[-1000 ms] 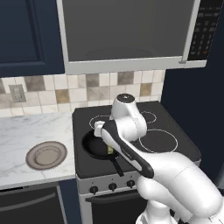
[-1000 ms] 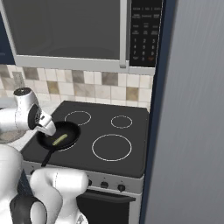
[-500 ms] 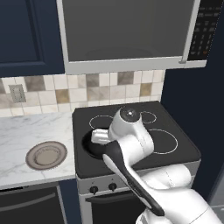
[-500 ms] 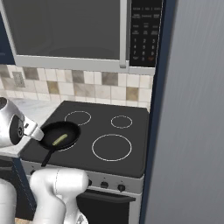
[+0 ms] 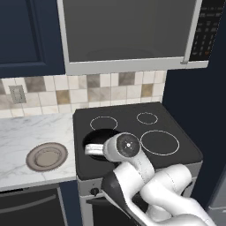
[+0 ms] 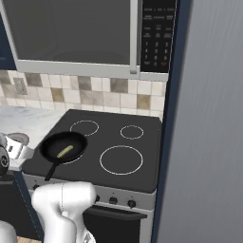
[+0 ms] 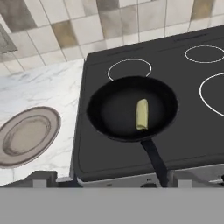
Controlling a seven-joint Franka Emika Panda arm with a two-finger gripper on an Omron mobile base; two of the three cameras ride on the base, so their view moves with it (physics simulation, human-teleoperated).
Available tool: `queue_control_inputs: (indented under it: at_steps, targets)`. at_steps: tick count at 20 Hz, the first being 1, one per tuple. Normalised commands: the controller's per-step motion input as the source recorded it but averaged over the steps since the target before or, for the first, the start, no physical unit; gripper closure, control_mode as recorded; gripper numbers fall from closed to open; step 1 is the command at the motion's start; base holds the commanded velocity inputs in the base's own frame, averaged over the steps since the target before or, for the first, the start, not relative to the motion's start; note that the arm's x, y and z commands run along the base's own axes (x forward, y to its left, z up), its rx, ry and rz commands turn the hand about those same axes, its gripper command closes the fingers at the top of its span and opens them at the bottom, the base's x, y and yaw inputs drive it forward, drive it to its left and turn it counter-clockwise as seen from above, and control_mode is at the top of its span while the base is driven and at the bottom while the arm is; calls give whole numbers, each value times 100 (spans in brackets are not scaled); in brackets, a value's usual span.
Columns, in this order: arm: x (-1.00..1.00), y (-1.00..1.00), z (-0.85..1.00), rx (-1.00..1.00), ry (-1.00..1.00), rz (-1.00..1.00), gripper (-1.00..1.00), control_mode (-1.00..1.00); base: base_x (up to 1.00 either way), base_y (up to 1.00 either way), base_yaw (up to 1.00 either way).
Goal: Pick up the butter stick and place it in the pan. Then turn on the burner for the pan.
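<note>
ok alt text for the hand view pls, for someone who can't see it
A pale butter stick lies inside a black pan on the front left burner of a dark stove, the pan's handle pointing toward the camera. A round grey-brown plate sits on the marble counter to the left, with a tiled wall behind.

Pan (image 7: 127, 109): matt black, smooth, faint sheen on rim. Butter stick (image 7: 141, 114): pale yellow, soft waxy look, matt. Stove top (image 6: 142, 156): smooth dark glass-like surface, thin white burner rings. Counter (image 5: 31, 132): polished white marble, grey veins. Plate (image 7: 26, 135): grey-brown, dull ceramic look. Backsplash (image 5: 110, 90): satin stone tiles, beige and brown. Microwave (image 5: 132, 31): brushed grey metal.
</note>
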Motion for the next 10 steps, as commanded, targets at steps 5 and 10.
queue_control_inputs:
  at_steps: [5, 10]
  targets:
    - [-23, 5, -37, -5, -32, 4, -100, -100, 0, 0, 0]
    - [-13, 0, -41, 0, -23, 1, -100, -100, 0, 0, 0]
